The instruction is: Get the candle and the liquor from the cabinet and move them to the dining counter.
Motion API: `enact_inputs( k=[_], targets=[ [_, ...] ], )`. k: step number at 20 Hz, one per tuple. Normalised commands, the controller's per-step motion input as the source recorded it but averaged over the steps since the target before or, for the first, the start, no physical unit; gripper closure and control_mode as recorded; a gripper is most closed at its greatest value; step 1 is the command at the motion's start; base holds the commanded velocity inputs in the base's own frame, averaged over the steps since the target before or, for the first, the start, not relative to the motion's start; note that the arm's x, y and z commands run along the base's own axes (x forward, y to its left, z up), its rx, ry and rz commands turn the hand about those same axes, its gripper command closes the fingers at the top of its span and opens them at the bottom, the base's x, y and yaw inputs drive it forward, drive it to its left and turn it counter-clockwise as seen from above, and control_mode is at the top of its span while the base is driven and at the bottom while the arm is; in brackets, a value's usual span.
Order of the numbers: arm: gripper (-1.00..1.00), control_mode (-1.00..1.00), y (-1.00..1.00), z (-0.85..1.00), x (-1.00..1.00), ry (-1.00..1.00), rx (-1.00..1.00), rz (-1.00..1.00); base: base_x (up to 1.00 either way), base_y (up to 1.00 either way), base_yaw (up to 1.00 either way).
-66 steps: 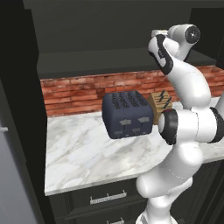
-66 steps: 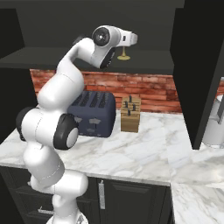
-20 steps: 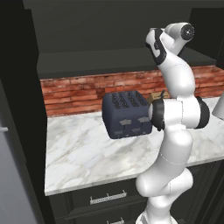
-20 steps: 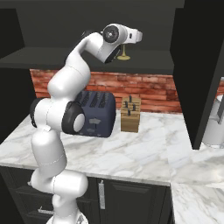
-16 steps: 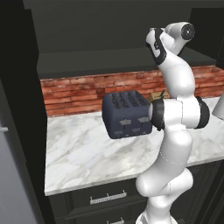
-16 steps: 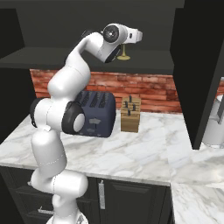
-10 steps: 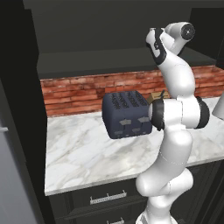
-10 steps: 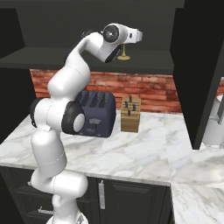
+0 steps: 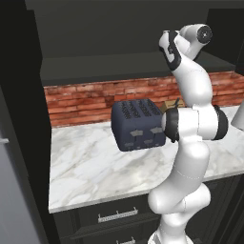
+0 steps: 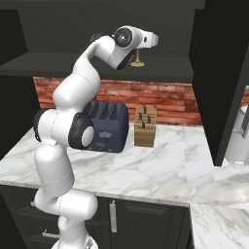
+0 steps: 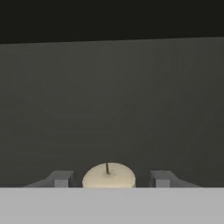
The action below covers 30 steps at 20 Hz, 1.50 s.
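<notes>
Candle (image 11: 108, 176): stands on the cabinet (image 10: 160, 65) shelf, above the knife block; its golden base shows just past the gripper in the right base view.
Gripper (image 11: 108, 179): one fingertip (image 11: 61, 179) either side of the candle top, a gap left on each side; jaws part-way in, no firm hold visible yet.
Handling: probably light and rigid; wax stub could mar or snap, metal stick likely slippery. Best taken low on the stick, kept upright.
Shelf: dark, flat, bare behind the candle; low ceiling leaves little room to lift.
Liquor: cannot tell where it is.
Room: marble worktop (image 9: 90, 157) below the shelf against a red brick wall (image 9: 81, 97); knife block (image 10: 145, 127) just right of the toaster.
</notes>
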Motion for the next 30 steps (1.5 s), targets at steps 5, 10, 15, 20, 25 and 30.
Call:
enact_inputs(
  k=[5, 10, 15, 20, 25, 30],
  targets=[
    [1.00, -1.00, 0.00, 0.00, 0.00, 0.00, 0.00, 0.00, 0.00, 0.00, 0.00],
    [1.00, -1.00, 0.00, 0.00, 0.00, 0.00, 0.00, 0.00, 0.00, 0.00, 0.00],
    [1.00, -1.00, 0.00, 0.00, 0.00, 0.00, 0.00, 0.00, 0.00, 0.00, 0.00],
    [1.00, -1.00, 0.00, 0.00, -0.07, 0.00, 0.00, 0.00, 0.00, 0.00, 0.00],
    [1.00, -1.00, 0.00, 0.00, -0.49, 0.00, 0.00, 0.00, 0.00, 0.00, 0.00],
    [1.00, -1.00, 0.00, 0.00, -0.84, 0.01, 0.00, 0.00, 0.00, 0.00, 0.00]
  ],
)
